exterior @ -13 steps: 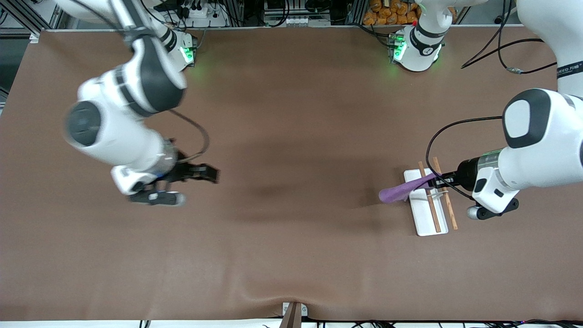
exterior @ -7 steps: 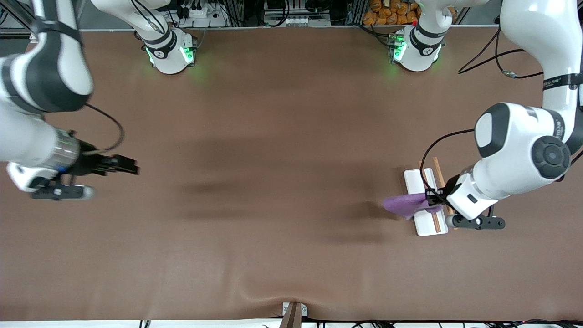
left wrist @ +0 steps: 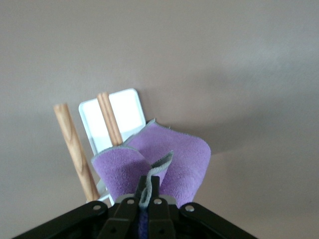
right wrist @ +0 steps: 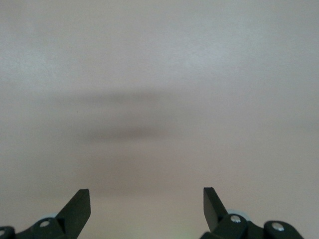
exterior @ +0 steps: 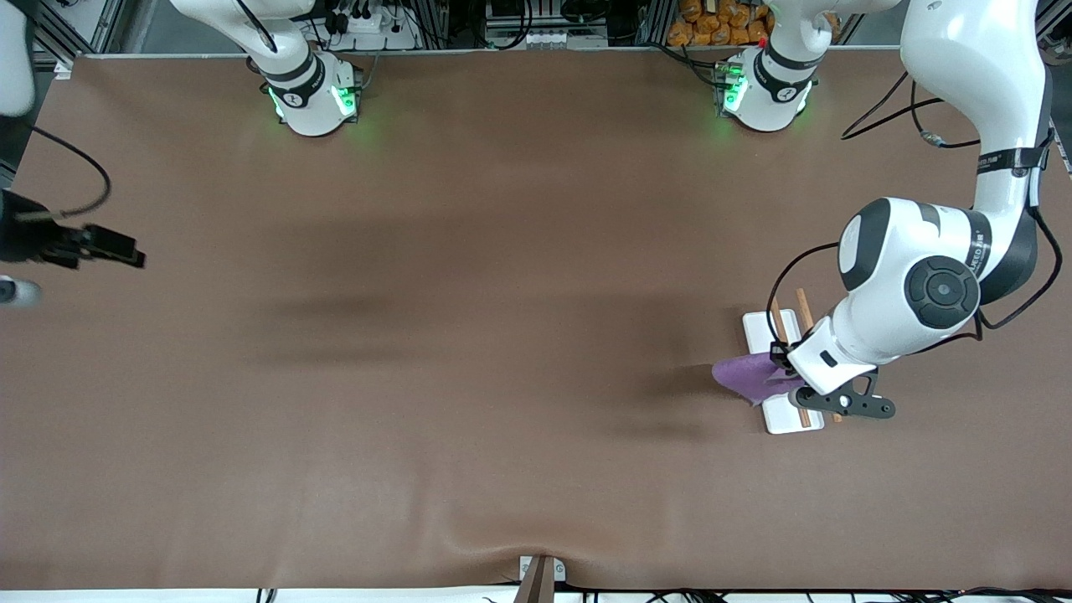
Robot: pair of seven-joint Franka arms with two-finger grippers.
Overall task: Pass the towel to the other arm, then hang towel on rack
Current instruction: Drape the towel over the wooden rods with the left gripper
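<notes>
The purple towel [exterior: 744, 377] hangs pinched in my left gripper [exterior: 785, 362] over the rack [exterior: 764, 332], at about the middle of the rack's length. In the left wrist view the towel [left wrist: 174, 159] droops in two folds from the shut fingers, with its hem between them. The rack's white base [left wrist: 119, 113] and two wooden rods [left wrist: 109, 119] lie below it. My left gripper [left wrist: 148, 188] is shut on the towel. My right gripper [exterior: 126, 249] is open and empty at the right arm's end of the table; it is also open in the right wrist view [right wrist: 147, 199].
The brown table mat [exterior: 502, 335] is bare between the arms. Black cables [exterior: 921, 109] lie by the left arm's base. A small bracket [exterior: 540, 578] sits at the table's front edge.
My right gripper has swung away toward the right arm's end of the table. My left gripper has turned and moved the towel toward the rack's nearer end.
</notes>
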